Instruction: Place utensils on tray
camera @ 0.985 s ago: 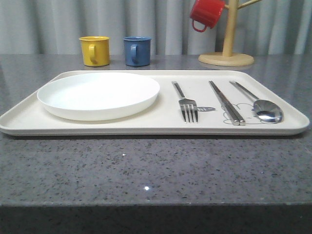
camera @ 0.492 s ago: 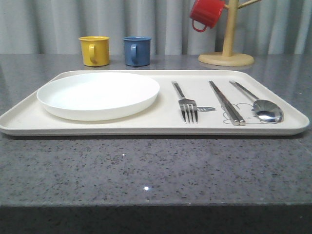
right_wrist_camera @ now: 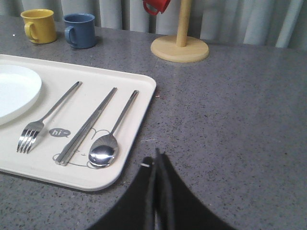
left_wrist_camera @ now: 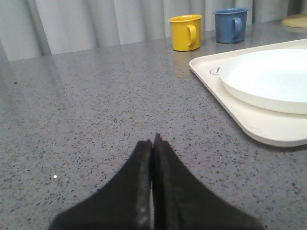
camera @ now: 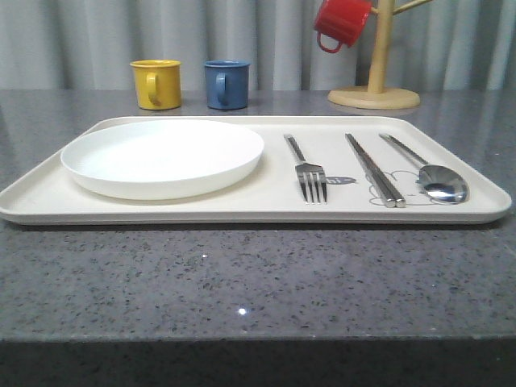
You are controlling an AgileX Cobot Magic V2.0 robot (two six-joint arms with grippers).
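The cream tray (camera: 274, 205) (right_wrist_camera: 139, 122) (left_wrist_camera: 268, 132) lies across the grey counter. On its left half rests the round white plate (camera: 161, 157) (left_wrist_camera: 271, 76) (right_wrist_camera: 12, 93). To the plate's right lie the fork (camera: 308, 171) (right_wrist_camera: 45, 120), the chopsticks (camera: 373, 168) (right_wrist_camera: 87, 125) and the spoon (camera: 431, 173) (right_wrist_camera: 111, 136), side by side. My left gripper (left_wrist_camera: 153, 140) is shut with nothing in it, over bare counter left of the tray. My right gripper (right_wrist_camera: 156, 157) is shut and empty, just off the tray's right edge near the spoon.
A yellow mug (camera: 156, 83) (left_wrist_camera: 186, 32) (right_wrist_camera: 39, 25) and a blue mug (camera: 226, 83) (left_wrist_camera: 231, 24) (right_wrist_camera: 79, 30) stand behind the tray. A wooden mug tree (camera: 375, 85) (right_wrist_camera: 180, 44) at back right carries a red mug (camera: 340, 22).
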